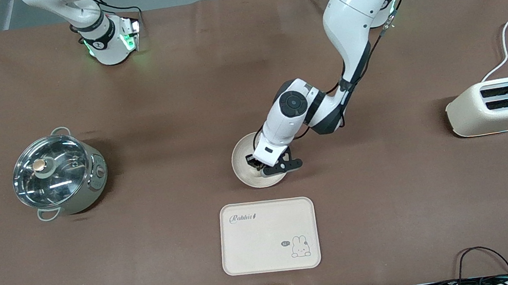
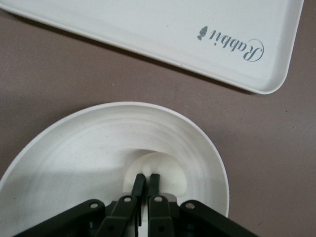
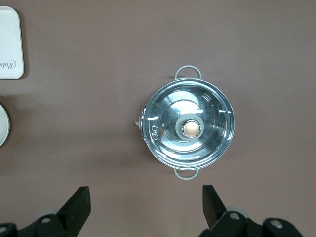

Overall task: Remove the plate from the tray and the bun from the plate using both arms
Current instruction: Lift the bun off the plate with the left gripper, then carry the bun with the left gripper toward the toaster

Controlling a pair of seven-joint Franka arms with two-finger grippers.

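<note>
Now the left claw [image 2: 144, 178] is pinching shut on the bun [image 2: 160, 170] in the plate [image 1: 242, 159], which is sitting on the counter beside the tray [image 1: 269, 236], ready for lifting; the right claw [image 3: 145, 205] is waiting open above the pot [image 3: 187, 127].

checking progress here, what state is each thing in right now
plate: off the tray, on the table
tray: bare
bun: on the plate, pinched by the left pincer
left pincer: shut on the bun
right pincer: open, high over the pot
pot: lid on
toaster: slots empty
</note>
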